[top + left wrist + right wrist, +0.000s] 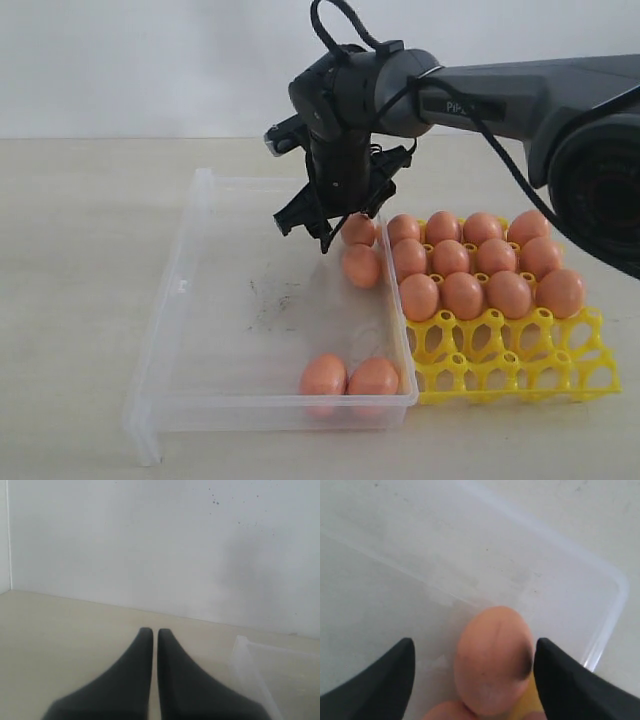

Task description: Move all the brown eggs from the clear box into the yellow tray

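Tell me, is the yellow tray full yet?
Not full. The yellow tray has empty front cups; brown eggs fill only its back rows.

**A robot test bench, most likely a lab**

A black jointed robot arm (500,95) reaches in from 2 o'clock over a plain beige tabletop (80,250). A blank white wall (150,60) closes the far side at 12 o'clock. At the table's centre sits a staged exercise: a clear box (230,340), a yellow tray (520,370) and brown eggs (463,295).
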You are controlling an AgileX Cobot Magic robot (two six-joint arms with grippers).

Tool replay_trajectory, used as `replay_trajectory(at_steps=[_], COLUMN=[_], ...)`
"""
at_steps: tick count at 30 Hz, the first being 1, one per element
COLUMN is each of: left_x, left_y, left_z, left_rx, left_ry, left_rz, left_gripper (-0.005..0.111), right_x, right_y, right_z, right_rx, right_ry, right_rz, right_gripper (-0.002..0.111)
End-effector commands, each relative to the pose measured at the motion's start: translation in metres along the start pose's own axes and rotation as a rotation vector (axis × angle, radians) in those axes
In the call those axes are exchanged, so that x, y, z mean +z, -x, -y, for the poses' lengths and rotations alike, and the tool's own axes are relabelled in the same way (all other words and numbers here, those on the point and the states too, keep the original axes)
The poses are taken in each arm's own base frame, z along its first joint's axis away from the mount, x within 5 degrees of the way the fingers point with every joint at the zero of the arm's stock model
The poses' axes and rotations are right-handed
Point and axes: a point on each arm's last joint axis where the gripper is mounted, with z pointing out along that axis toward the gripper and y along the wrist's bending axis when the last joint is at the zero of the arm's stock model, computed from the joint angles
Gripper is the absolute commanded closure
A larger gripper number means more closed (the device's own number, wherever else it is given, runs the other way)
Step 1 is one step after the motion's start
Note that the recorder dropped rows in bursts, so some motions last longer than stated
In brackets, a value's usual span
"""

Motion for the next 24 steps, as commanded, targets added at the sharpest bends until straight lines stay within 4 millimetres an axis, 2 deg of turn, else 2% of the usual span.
replay_trajectory(at_steps=[1,11,13,15,17,18,24], left_x=[-0.0001,-0.0001,-0.0001,-0.0001,-0.0001,-0.0001,-0.0001], left_y=[-0.0008,-0.0008,-0.0008,-0.0008,-0.0008,-0.0008,-0.0008], left_z=[0.0,0.0,0.0,0.0,0.0,0.0,0.0], left_rx=[-0.018,-0.018,-0.018,-0.018,-0.018,-0.018,-0.018], left_ry=[-0.002,-0.002,-0.002,-0.002,-0.002,-0.002,-0.002], left_rz=[0.002,0.002,0.002,0.002,0.002,0.002,0.002], left_gripper=[0.103,0.103,0.103,0.103,0.103,0.103,0.103], right_x=[0.0164,0.0205,0.0205,0.0205,0.0204,0.0204,0.0135], right_y=[-0.0046,-0.0019,-0.0021,-0.0031,-0.004,-0.0044,0.0003], right_z=[0.0086,0.0056,0.0056,0.0057,0.0059,0.0059,0.0088], right_rx=[0.036,0.042,0.042,0.043,0.038,0.02,0.03], right_ry=[-0.009,0.015,0.015,0.014,0.012,0.012,0.012], right_rz=[-0.05,-0.016,-0.019,-0.029,-0.04,-0.044,0.0], right_gripper=[0.046,0.046,0.05,0.065,0.088,0.105,0.109])
